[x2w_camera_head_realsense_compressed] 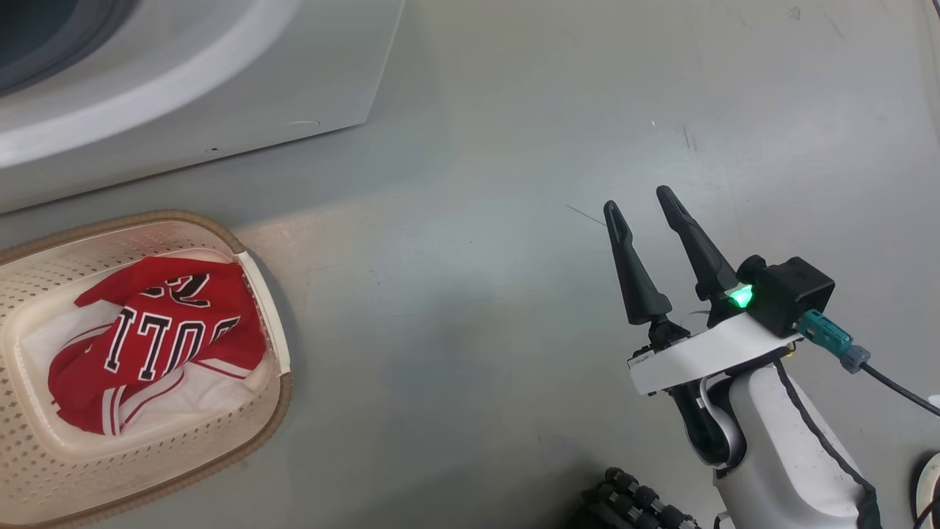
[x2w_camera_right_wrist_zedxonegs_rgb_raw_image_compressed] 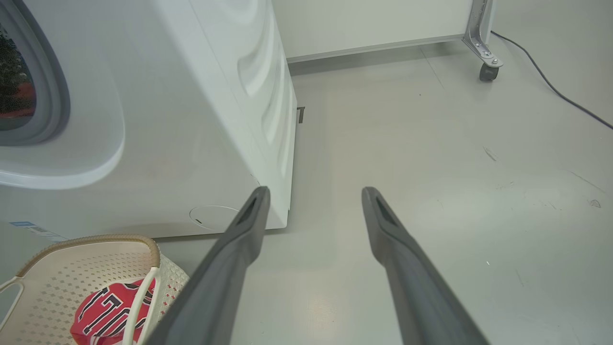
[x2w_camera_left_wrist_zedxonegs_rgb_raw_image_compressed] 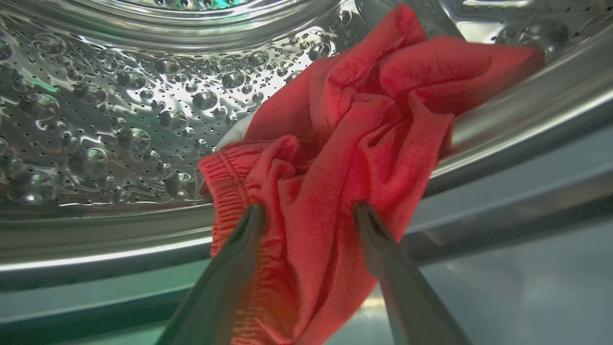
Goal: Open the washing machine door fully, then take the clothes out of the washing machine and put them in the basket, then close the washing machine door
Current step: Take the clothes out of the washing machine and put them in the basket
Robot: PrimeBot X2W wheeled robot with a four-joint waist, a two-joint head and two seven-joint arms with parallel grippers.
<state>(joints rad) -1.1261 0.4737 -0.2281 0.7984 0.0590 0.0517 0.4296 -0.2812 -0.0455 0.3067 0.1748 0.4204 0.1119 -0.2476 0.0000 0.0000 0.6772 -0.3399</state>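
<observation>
Two long fingers of the right claw (x2w_camera_head_realsense_compressed: 637, 200) stand apart in the head view, pointing up and slightly left over the floor (x2w_camera_head_realsense_compressed: 477, 220), forearm angled in from lower right; the basket (x2w_camera_head_realsense_compressed: 285, 404) beside the washing machine (x2w_camera_head_realsense_compressed: 220, 81) holds the red-and-white jersey (x2w_camera_head_realsense_compressed: 158, 330), its block lettering folded, upside down but partly readable. Left wrist view: the left claw (x2w_camera_left_wrist_zedxonegs_rgb_raw_image_compressed: 310, 207), open, straddles the plain red garment (x2w_camera_left_wrist_zedxonegs_rgb_raw_image_compressed: 383, 120) trailing lengthwise over the drum (x2w_camera_left_wrist_zedxonegs_rgb_raw_image_compressed: 119, 120) lip. Right wrist view: a blue label (x2w_camera_right_wrist_zedxonegs_rgb_raw_image_compressed: 28, 229), too small to read.
</observation>
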